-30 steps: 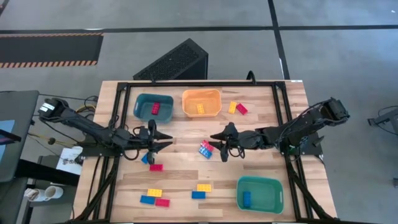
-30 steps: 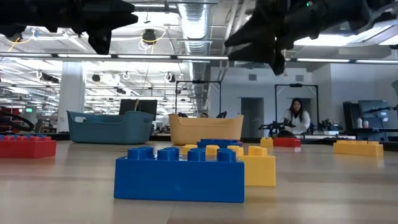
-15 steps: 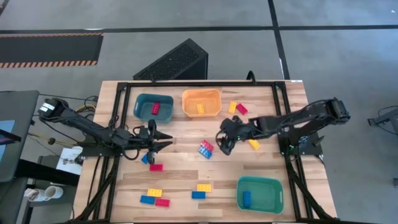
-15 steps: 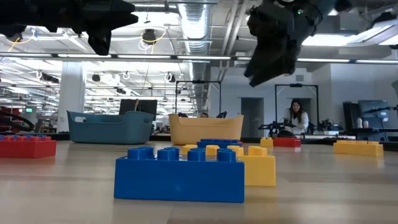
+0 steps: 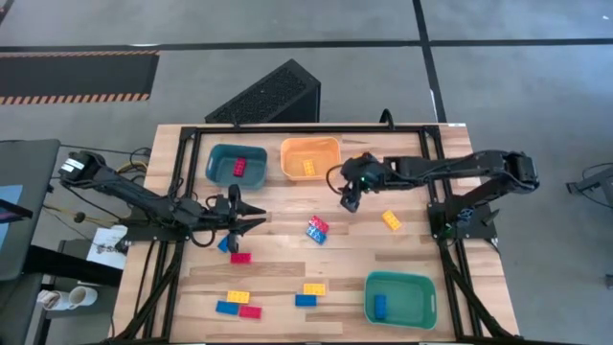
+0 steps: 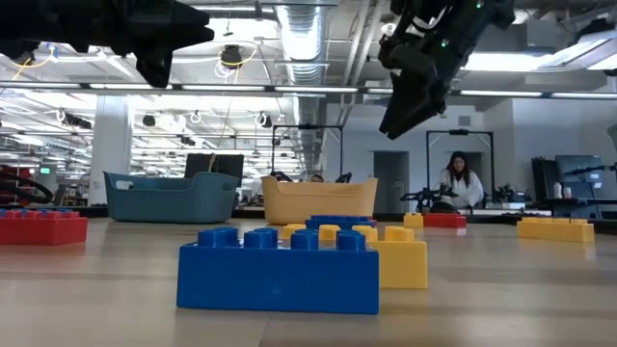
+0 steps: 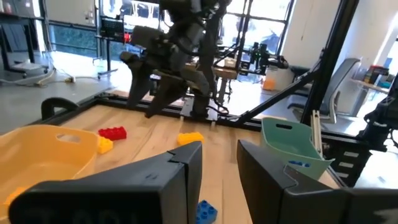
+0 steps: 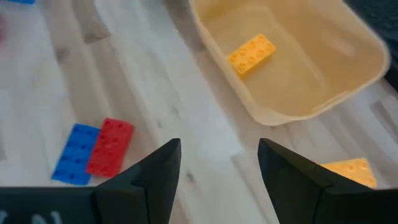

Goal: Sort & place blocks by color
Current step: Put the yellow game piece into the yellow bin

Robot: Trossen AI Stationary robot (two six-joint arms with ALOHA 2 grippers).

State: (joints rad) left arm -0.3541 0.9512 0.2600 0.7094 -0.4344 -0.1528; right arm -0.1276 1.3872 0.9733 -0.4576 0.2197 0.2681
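Small studded blocks lie scattered on the wooden table. A red and blue pair (image 5: 316, 228) lies at the middle, a yellow block (image 5: 391, 220) to its right, and a blue block (image 5: 227, 244) and a red block (image 5: 240, 257) below my left gripper. Several more (image 5: 239, 303) lie near the near edge. My left gripper (image 5: 257, 217) hovers only slightly open left of centre. My right gripper (image 5: 346, 201) hangs open above the table, just off the orange bin's (image 5: 309, 159) right near corner. In the right wrist view, the open fingers frame bare wood between the red and blue pair (image 8: 96, 151) and the orange bin (image 8: 292, 74).
The teal bin (image 5: 238, 163) holds a red block (image 5: 239, 168), the orange bin a yellow block (image 8: 251, 54), and the green bin (image 5: 399, 299) near the right near corner a blue block (image 5: 379, 307). A black frame (image 5: 287, 129) edges the table. A person (image 6: 461, 183) sits far behind.
My right arm has swung from the table's middle toward the far edge and the orange bin, and its gripper has turned about and stayed open. The yellow block that the arm had covered now shows. The left arm and the blocks have kept still.
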